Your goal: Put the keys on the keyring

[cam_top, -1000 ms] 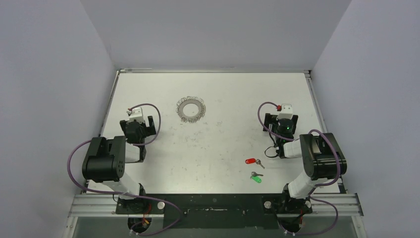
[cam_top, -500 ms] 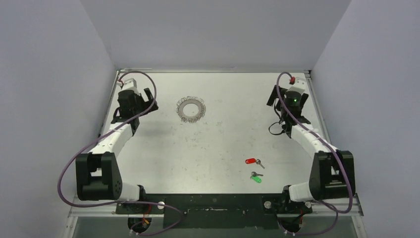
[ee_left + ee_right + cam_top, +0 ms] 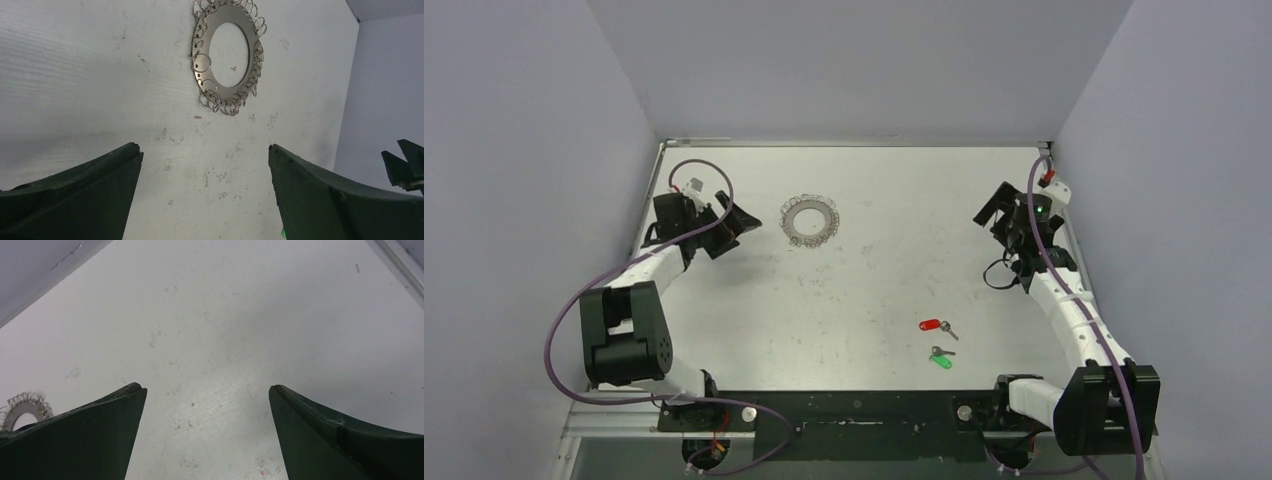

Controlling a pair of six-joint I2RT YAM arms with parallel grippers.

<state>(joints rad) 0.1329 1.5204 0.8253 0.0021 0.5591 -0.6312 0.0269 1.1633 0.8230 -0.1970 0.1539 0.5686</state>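
Note:
The keyring (image 3: pixel 810 221), a flat silver ring fringed with small wire loops, lies on the far left-centre of the table. My left gripper (image 3: pixel 732 222) hovers just left of it, open and empty. In the left wrist view the keyring (image 3: pixel 201 56) lies ahead of the open left gripper (image 3: pixel 205 147). Two keys lie near the front right, one with a red tag (image 3: pixel 932 325) and one with a green tag (image 3: pixel 941 361). My right gripper (image 3: pixel 996 210) is open and empty at the far right, well behind the keys. The right wrist view shows bare table between the open right gripper (image 3: pixel 206 388) and the keyring's edge (image 3: pixel 25 407) at lower left.
The white table (image 3: pixel 864 290) is scuffed and bounded by grey walls on three sides, with a metal rail (image 3: pixel 1056 190) along the right edge. Both arms stretch along the table's sides. The right arm's gripper (image 3: pixel 406 162) shows at the right edge of the left wrist view.
Both arms have lifted their grippers higher above the table. The left gripper has turned toward the keyring; the right gripper is still near the far right edge. Keys and keyring have not moved.

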